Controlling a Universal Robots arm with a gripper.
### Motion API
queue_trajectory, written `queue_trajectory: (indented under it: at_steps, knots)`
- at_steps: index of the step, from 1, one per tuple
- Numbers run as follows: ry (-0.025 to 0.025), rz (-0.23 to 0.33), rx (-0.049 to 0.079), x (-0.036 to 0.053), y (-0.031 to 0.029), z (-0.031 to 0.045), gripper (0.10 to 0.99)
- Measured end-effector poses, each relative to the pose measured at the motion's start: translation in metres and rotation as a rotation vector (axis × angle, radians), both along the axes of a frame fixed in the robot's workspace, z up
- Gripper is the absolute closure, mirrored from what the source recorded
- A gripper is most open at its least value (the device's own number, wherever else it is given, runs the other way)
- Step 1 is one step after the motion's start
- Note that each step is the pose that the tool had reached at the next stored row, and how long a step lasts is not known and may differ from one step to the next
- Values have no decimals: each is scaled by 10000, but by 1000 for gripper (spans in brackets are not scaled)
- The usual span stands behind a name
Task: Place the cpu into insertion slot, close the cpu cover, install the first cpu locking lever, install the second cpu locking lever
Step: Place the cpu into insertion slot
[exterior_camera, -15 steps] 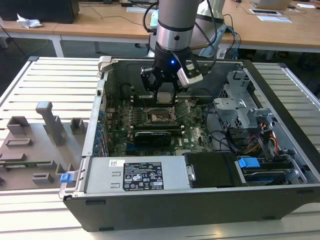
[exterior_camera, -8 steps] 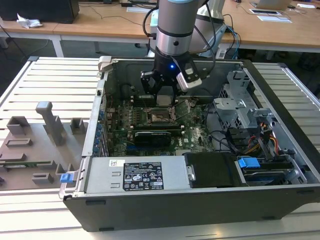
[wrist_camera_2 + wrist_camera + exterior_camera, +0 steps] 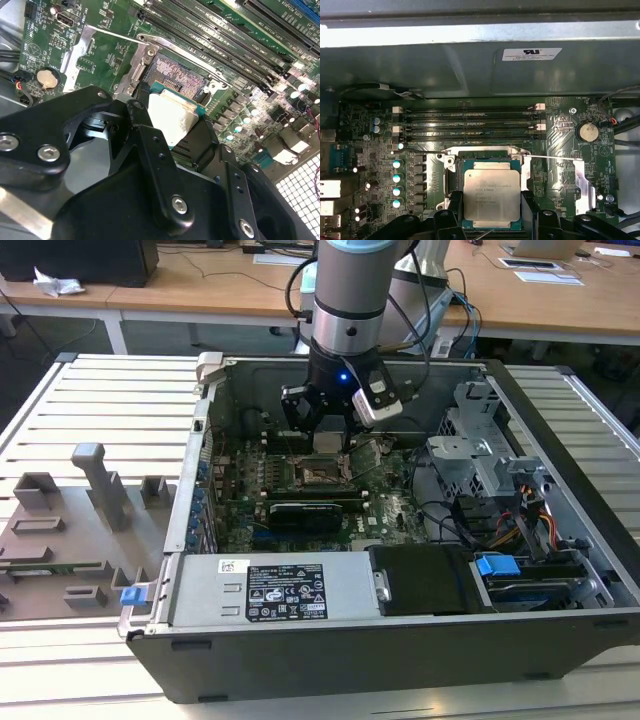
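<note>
Fingers (image 3: 150,155) are clenched on two opposite edges of the cpu (image 3: 172,117), its silver top facing up, holding it over the insertion slot (image 3: 177,74), whose tan contact field shows past one edge of the chip, beside the long black memory slots (image 3: 470,125) inside the open computer case (image 3: 330,660).

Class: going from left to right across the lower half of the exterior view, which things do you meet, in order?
Grey-brown plastic fixture tray → silver power supply box with a white label → black rectangular box → blue plastic tab.
</note>
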State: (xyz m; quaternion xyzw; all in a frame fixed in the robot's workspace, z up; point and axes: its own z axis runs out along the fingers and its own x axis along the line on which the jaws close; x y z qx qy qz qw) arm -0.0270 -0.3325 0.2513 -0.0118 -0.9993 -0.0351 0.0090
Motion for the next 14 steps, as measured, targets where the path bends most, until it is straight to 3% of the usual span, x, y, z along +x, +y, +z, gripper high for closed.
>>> queue_trajectory:
  at_steps: [14]
  knots:
    - [-2, -2445, -26, 1, 0, -17, 541]
